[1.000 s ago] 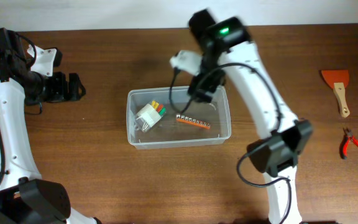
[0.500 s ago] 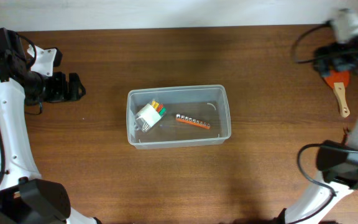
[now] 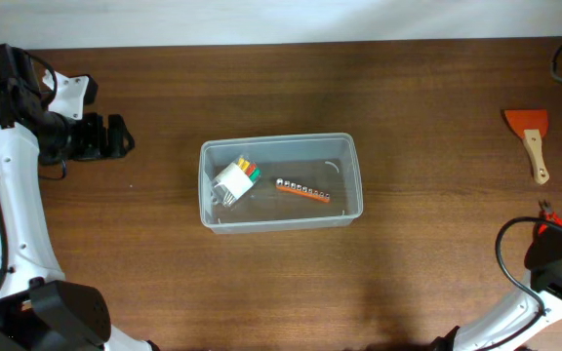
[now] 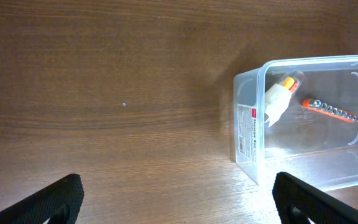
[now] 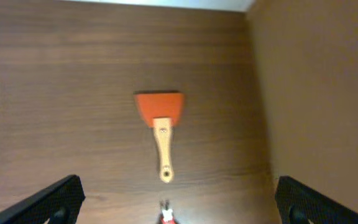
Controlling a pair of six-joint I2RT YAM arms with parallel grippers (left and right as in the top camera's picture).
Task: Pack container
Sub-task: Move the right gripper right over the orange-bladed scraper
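Note:
The clear plastic container (image 3: 281,182) sits mid-table. It holds a white bit holder with coloured tips (image 3: 235,178) and an orange socket rail (image 3: 303,190). It also shows in the left wrist view (image 4: 309,124). My left gripper (image 3: 115,136) is open and empty at the far left, well left of the container; its jaws (image 4: 179,202) stand wide apart. My right gripper (image 5: 179,202) is open and empty, high above an orange scraper with a wooden handle (image 5: 160,127) and red pliers (image 5: 165,216). In the overhead view the right gripper is out of frame.
The scraper (image 3: 531,136) and the red pliers (image 3: 552,226) lie at the far right of the table. The right arm's base (image 3: 559,258) stands at the lower right. The table's right edge (image 5: 257,93) runs next to the scraper.
My right arm has swung from over the container's right end to the far right, out of the overhead view. The left arm has not moved.

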